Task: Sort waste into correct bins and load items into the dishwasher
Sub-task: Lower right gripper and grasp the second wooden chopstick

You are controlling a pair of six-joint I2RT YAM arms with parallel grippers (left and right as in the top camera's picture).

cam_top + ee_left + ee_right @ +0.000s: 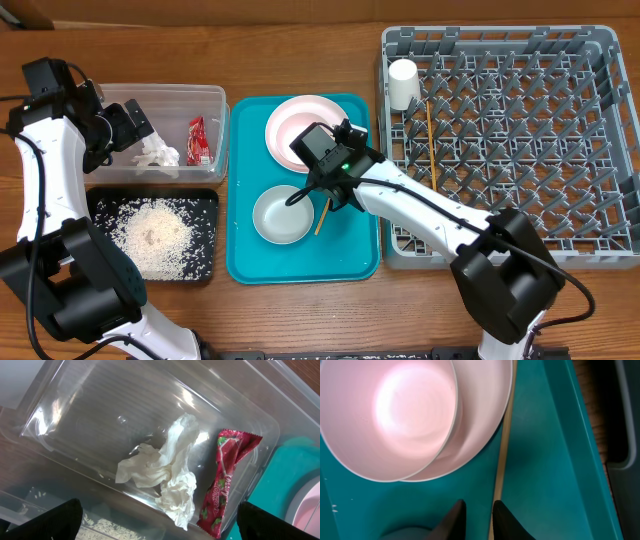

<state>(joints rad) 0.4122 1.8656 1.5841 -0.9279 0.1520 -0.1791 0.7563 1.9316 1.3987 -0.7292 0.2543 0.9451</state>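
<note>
1. The clear tub (100, 405) is showing glossy, transparent plastic.
2. The tissue (167, 475) is looking like soft, crumpled paper.
3. The wrapper (225, 480) is shining as glossy red film.
4. The pinkish bowl (390, 415) is gleaming, smooth and glazed.
5. The chopstick (502, 460) is showing pale, matt wood.

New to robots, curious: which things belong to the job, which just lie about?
Job: crumpled white tissue, red snack wrapper, white rice grains, clear plastic tub, black tray, pink plate, grey-white bowl, white cup, wooden chopsticks, grey peg rack.
Lying about: teal plastic tray, wooden table.
</note>
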